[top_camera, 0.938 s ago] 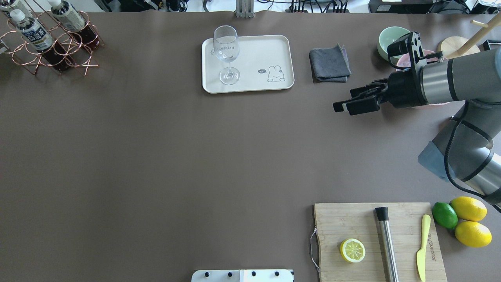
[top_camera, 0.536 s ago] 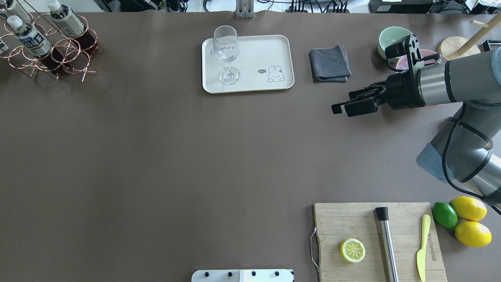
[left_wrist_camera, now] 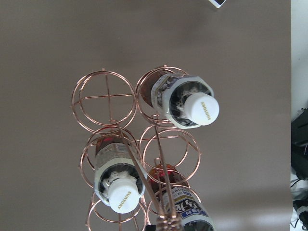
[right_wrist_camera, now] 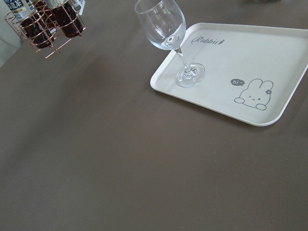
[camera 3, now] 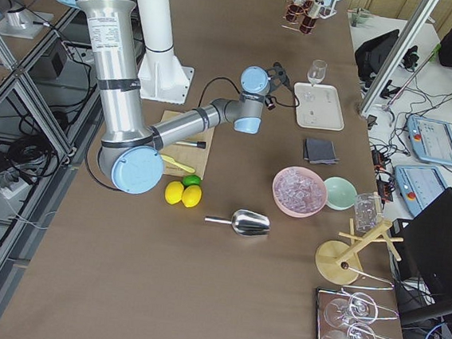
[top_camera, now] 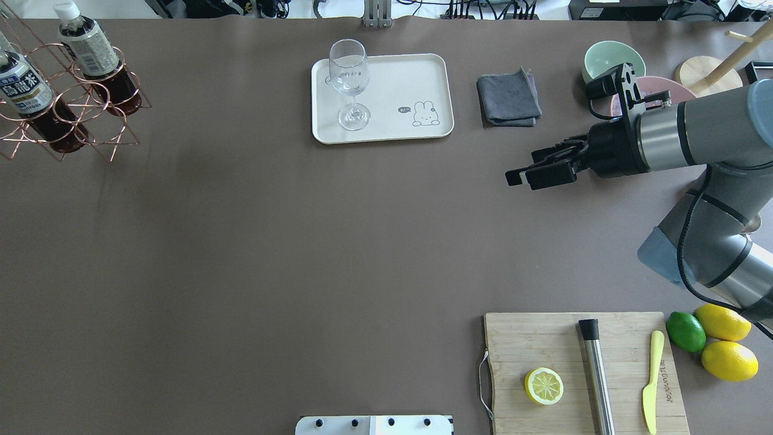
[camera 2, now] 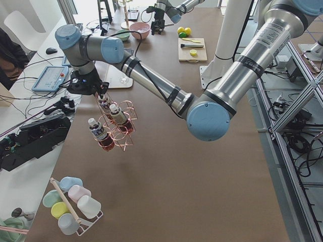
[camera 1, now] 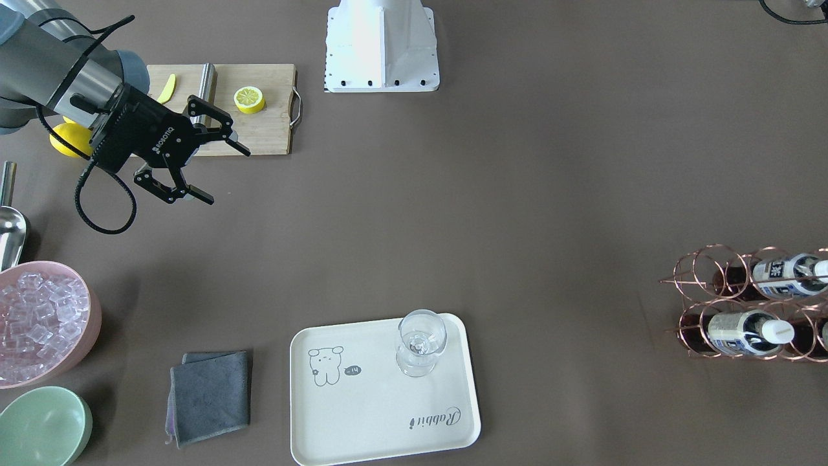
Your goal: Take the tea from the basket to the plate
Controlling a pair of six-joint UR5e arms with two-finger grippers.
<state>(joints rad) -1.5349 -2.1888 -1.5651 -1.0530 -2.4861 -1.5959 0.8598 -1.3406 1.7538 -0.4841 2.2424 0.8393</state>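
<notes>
The copper wire basket (top_camera: 72, 115) hangs by its tall handle under my left wrist, off the table at the far left. It also shows in the left wrist view (left_wrist_camera: 110, 103). It holds three tea bottles (left_wrist_camera: 203, 109), upright with white caps. My left gripper (camera 2: 98, 92) shows only in the exterior left view, at the handle's top; it is shut on the handle. The cream plate (top_camera: 398, 78) lies at the far middle with a wine glass (top_camera: 350, 84) on it. My right gripper (camera 1: 228, 176) is open and empty, right of the plate.
A grey cloth (top_camera: 508, 99), a green bowl (top_camera: 604, 57) and a pink bowl of ice (camera 1: 39, 317) lie to the plate's right. A cutting board (top_camera: 580, 368) with a lemon half, a steel muddler and a knife sits front right, beside lemons and a lime (top_camera: 685, 331).
The basket with its bottles has moved left and looms larger in the overhead view. My right gripper has drifted a little left and nearer.
</notes>
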